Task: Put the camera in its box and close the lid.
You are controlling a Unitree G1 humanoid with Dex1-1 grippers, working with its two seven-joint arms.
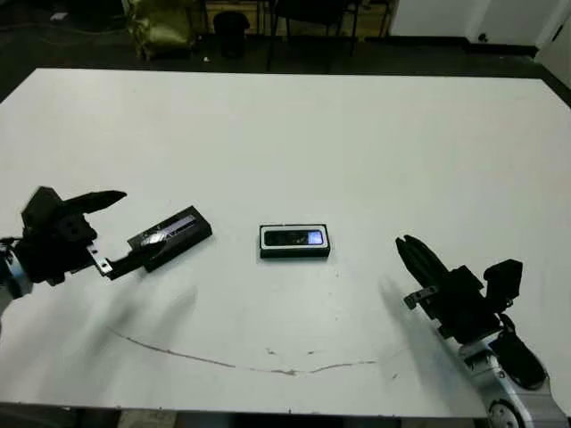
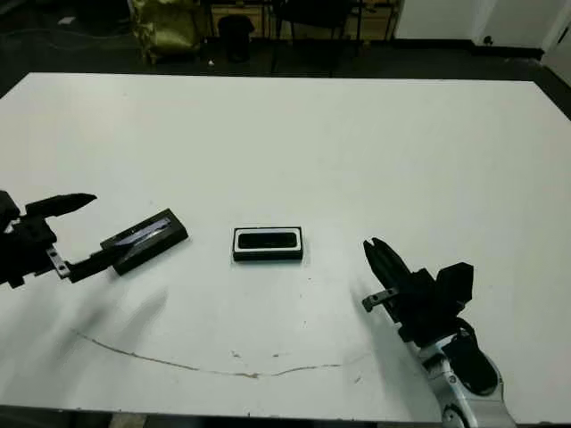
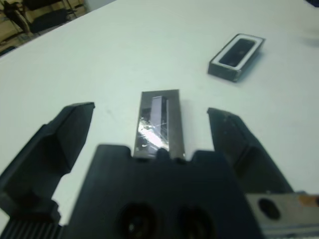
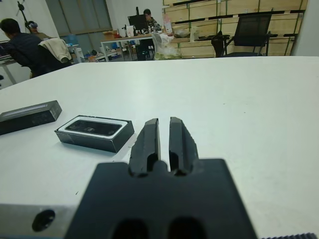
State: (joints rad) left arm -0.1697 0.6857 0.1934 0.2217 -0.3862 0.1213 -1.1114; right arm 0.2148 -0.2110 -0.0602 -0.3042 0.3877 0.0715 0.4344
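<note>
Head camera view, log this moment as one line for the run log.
camera: in box, mid-table | lid: off, on table left of box | left gripper: open near lid | right gripper: shut, empty, right of box

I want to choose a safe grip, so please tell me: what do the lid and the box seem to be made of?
The lid looks like rigid black card or plastic, with a silvery strip that glints, perhaps foil. The box has matte black walls and a white lining, likely card; the camera inside shows a glossy bluish window, probably glass or plastic.
</note>
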